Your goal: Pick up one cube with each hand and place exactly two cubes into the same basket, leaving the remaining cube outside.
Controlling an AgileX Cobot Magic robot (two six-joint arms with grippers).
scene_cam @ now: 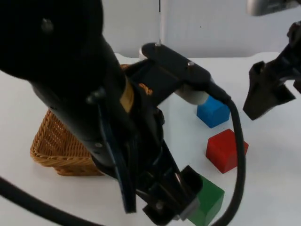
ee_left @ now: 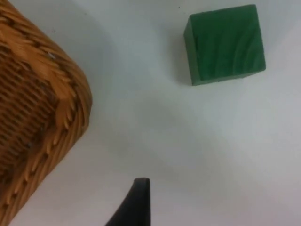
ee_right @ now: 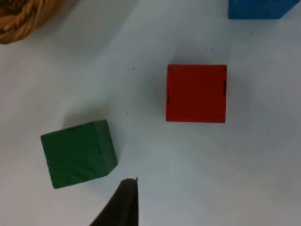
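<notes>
Three cubes lie on the white table, right of a wicker basket. The blue cube is farthest back, the red cube sits in front of it, and the green cube is nearest the front edge. My left gripper hangs well above the table, just left of the green cube, between it and the basket's corner. My right gripper hovers to the right of the blue cube, above the table. Below it lie the red cube and the green cube. Neither gripper holds a cube.
The left arm's bulk hides most of the basket and the table's middle. The grey partition wall closes off the back. Bare table lies right of the cubes.
</notes>
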